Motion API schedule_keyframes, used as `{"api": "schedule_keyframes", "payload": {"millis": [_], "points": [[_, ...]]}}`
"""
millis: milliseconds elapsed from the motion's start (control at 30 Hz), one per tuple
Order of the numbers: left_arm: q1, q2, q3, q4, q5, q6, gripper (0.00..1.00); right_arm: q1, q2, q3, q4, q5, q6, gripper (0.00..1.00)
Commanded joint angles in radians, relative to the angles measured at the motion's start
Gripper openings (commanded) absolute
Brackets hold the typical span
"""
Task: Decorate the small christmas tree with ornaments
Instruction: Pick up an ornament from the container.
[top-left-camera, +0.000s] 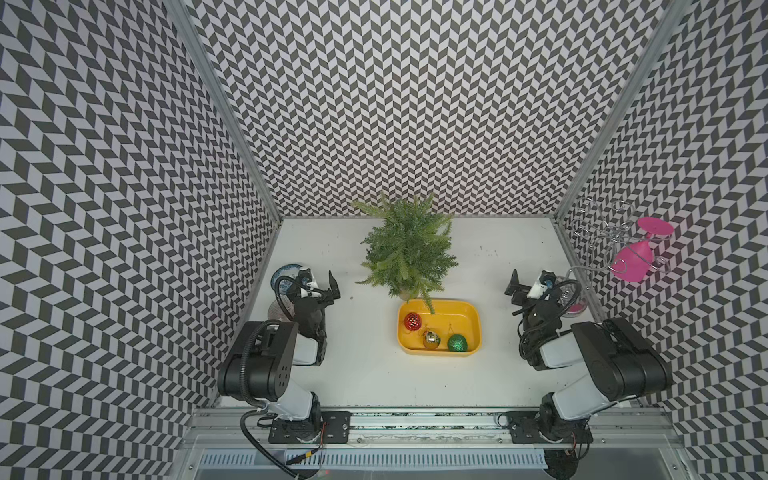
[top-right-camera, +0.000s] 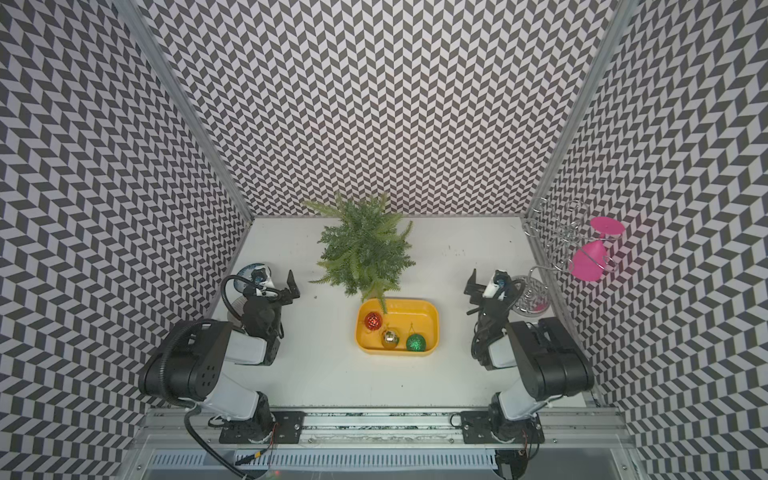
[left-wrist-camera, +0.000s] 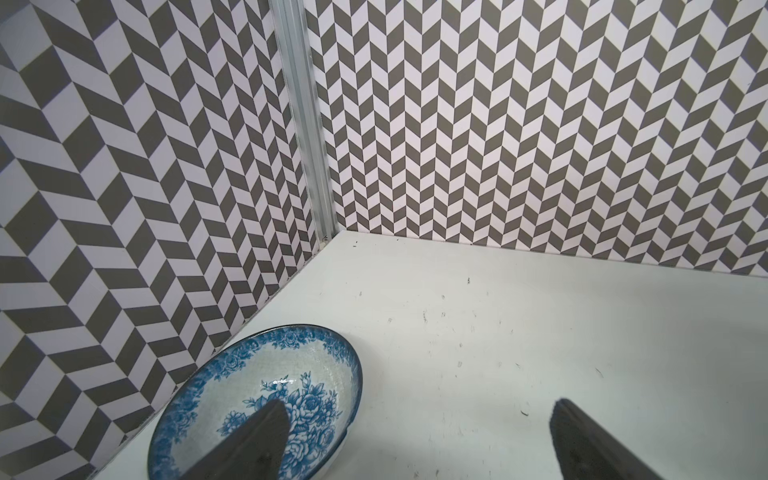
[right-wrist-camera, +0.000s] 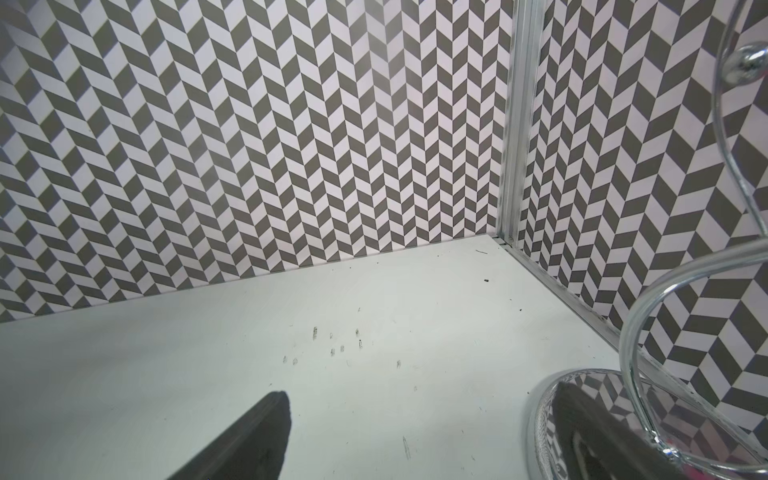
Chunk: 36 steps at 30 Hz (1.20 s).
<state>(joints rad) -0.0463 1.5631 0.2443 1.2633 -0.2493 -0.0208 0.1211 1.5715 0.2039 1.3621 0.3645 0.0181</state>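
In one yellow tray (top-left-camera: 459, 318), three ornaments (top-left-camera: 432, 340), one tree (top-left-camera: 409, 245) possibly touching

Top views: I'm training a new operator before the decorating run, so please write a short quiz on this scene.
1. True or false: all three baubles lie in the tray.
2. Which bauble lies nearest the tree? A red, B gold, C green.
3. Fill in: the left claw and right claw both stand ____, holding nothing.
Key: 1 true; 2 A; 3 open.
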Motion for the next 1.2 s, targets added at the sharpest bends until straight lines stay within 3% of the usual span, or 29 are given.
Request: {"api": "schedule_keyframes", "payload": {"millis": [0,667,767,933,1000,1167], "points": [[-0.031,-0.003,-0.015,0.056,-0.039,0.013,0.99,-0.006,0.007,-0.008,0.057,-0.008,-0.012,0.99],[0.006,-0.008,0.002,0.013,0.044,-0.004,0.99,-0.005,0.007,-0.008,0.055,-0.009,-0.012,0.99],[0.005,-0.013,-0.002,0.021,0.047,-0.003,0.99,-0.004,-0.017,-0.003,0.019,0.035,0.008,0.99],[-0.011,-0.100,0.095,-0.224,0.076,0.030,0.99,0.012,-0.039,-0.058,0.122,-0.008,-0.039,0.99],[-0.024,-0.142,0.117,-0.288,0.052,0.037,0.99,0.042,-0.108,-0.029,0.019,0.061,-0.057,0.99],[-0.031,-0.237,0.187,-0.458,-0.006,-0.011,0.99,0.045,-0.334,0.160,-0.436,0.029,0.012,0.99]]}}
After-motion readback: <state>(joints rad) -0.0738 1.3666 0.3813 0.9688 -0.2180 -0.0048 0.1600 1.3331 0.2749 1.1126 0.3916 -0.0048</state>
